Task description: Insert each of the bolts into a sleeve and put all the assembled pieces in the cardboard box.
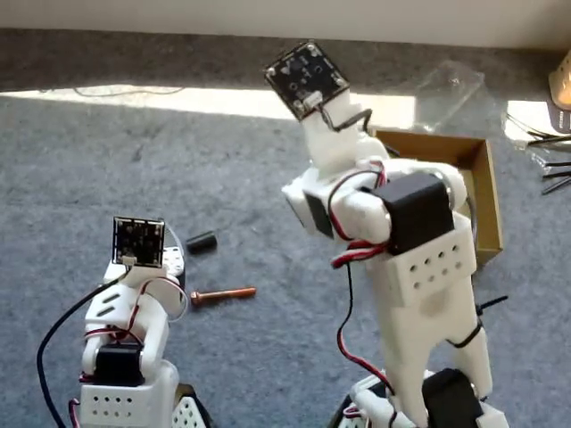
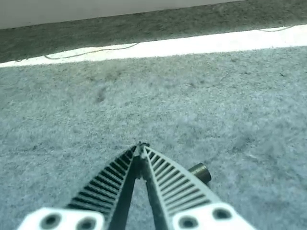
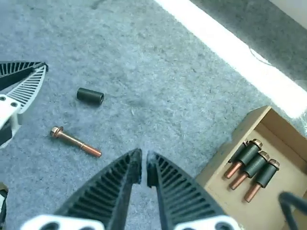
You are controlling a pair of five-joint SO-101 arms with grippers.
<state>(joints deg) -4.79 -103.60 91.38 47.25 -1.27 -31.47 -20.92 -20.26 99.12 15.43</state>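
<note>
Left claw (image 2: 140,148) is closed, its tips touching with nothing between them, low over the grey carpeted worktop (image 2: 216,105). Right claw (image 3: 145,165) is drawn together to a thin slit and is likewise empty, hanging above the carpet. One copper bolt (image 3: 75,142) lies flat and bare, near but apart from the black sleeve (image 3: 90,96), both between the two arms. Inside the cardboard box (image 3: 218,165), by the right arm, four sleeved bolts (image 3: 252,165) lie side by side.
</note>
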